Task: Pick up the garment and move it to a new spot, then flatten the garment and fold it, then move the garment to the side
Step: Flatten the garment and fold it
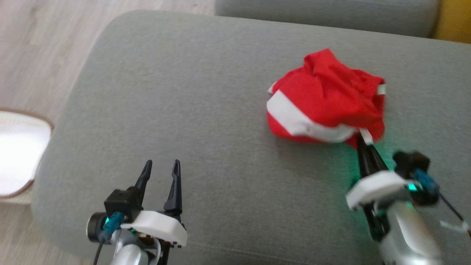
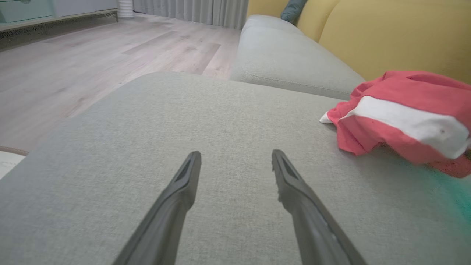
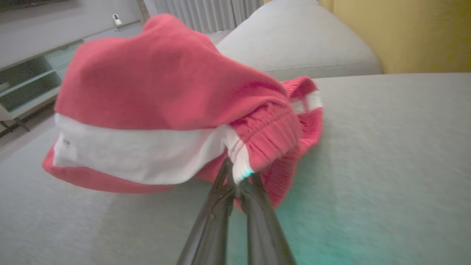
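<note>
While bunched in a loose heap, the garment [image 1: 323, 99] lies on the right-hand part of a wide grey cushion [image 1: 220, 92], toward its far edge. It is red cloth with one broad white band across the near side and white-striped ribbed trim at the near corner.

Item: right tool [image 1: 362, 144]. Fingers are together, clamped on the garment's near corner at the striped trim. In the right wrist view the trim is pinched between the two tips, and the rest of the garment [image 3: 165, 92] rises behind them. Green light falls on the cushion beside it.

Item: left tool [image 1: 162, 165]. Fingers are apart with nothing between them, over bare cushion at the near left, well apart from the garment. In the left wrist view the garment [image 2: 404, 114] sits at the right edge.

Item: low cabinet [image 3: 29, 81] with compartments, against the far wall. Its contents are too dim to tell.

Item: pale round object with a brown rim [image 1: 18, 158], on the floor just left of the cushion. Whether it is a container cannot be told.

Surface: grey woven cushion with rounded corners and a seam along the near edge. A second grey cushion [image 1: 323, 11] adjoins it beyond, backed by yellow upholstery [image 2: 386, 33] with a teal pillow [image 2: 292, 9] at the far end.

Room: pale wood-plank floor [image 2: 92, 55]; light pleated curtains [image 2: 191, 11] along the far side.
</note>
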### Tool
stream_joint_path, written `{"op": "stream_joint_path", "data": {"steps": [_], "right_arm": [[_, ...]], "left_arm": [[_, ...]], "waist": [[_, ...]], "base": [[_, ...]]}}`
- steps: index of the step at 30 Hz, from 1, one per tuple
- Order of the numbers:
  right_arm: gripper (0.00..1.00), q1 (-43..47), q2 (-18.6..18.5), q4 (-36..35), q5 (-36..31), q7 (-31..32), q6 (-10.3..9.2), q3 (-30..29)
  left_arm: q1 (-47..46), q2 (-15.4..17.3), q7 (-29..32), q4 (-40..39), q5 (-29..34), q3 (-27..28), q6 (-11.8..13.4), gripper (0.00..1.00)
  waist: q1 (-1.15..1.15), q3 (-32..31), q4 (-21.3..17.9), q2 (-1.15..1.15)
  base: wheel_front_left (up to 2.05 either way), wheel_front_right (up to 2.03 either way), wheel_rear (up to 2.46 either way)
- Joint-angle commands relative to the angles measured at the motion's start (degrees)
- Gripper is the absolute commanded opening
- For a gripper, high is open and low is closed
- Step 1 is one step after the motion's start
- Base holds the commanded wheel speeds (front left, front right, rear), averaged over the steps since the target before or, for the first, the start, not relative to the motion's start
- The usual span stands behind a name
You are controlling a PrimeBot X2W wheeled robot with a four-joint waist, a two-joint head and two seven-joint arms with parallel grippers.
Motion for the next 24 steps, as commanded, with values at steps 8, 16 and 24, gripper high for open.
{"op": "stream_joint_path", "data": {"steps": [8, 16, 24], "right_arm": [[0.0, 6.51, -5.15, -10.32, -8.54, 6.24, 0.37, -7.64], [0.31, 8.16, -4.82, -15.85, -10.64, 12.37, 0.37, -9.72], [1.0, 9.99, -3.85, -17.63, -11.04, 12.43, 0.37, -10.37]], "left_arm": [[-0.63, -0.76, -0.7, -1.5, 0.88, 1.34, -0.68, 1.0], [-1.63, -1.1, -0.7, -0.94, 1.22, 1.13, -1.26, 1.0], [-2.04, -1.16, -0.7, -1.47, 1.7, 1.9, -1.94, 1.0]], "waist": [[0.0, -0.85, -5.51, 0.0], [0.0, 0.2, -7.12, 0.0], [0.0, -0.12, -8.09, 0.0]], "base": [[0.0, 0.0, 0.0], [0.0, 0.0, 0.0], [0.0, 0.0, 0.0]]}}
